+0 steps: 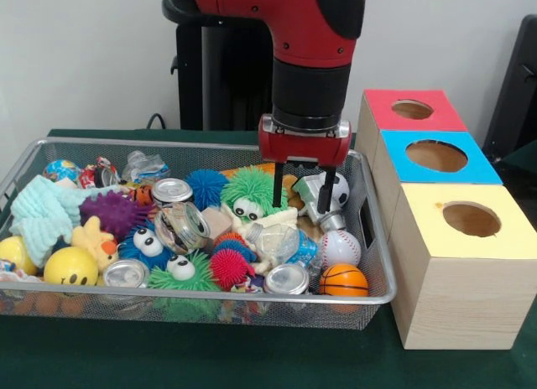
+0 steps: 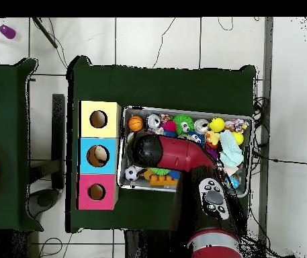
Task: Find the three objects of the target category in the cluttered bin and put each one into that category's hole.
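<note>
The red and black arm (image 1: 312,62) is reaching down over the right end of the wire bin (image 1: 369,290), which is sitting on the green worktop (image 1: 252,355) beside three wooden boxes with holes: yellow (image 1: 466,238), blue (image 1: 436,157) and red (image 1: 411,110). The end effector (image 1: 304,196) is hanging with its fingers spread fairly wide and holding nothing, straddling a crumpled silver can (image 1: 312,190) by a soccer ball (image 1: 339,188). The target category is not given; balls seem likely, with a baseball (image 1: 340,247) and basketball (image 1: 343,280) lying nearby. To do well, it should be descending straight, centring on one item and avoiding the neighbouring fuzzy toys.
</note>
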Controlling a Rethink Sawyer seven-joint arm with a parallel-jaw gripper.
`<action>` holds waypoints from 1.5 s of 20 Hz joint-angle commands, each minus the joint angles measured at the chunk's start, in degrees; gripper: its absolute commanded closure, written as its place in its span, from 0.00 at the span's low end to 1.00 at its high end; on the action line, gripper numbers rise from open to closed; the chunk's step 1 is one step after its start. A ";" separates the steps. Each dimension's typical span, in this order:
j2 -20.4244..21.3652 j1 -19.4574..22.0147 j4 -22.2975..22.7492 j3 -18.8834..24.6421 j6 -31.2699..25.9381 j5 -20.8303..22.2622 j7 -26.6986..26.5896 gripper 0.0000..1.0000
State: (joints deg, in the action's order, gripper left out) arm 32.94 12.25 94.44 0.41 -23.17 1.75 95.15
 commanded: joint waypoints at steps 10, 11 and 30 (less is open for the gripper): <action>-3.48 3.93 -1.95 6.37 3.95 5.01 0.71 0.00; -3.47 4.05 -1.92 6.53 4.05 5.27 0.70 0.00; -4.75 5.73 -1.80 8.29 7.72 8.80 1.49 0.00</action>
State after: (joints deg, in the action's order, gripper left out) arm 30.85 15.89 93.83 2.36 -18.30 7.82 95.15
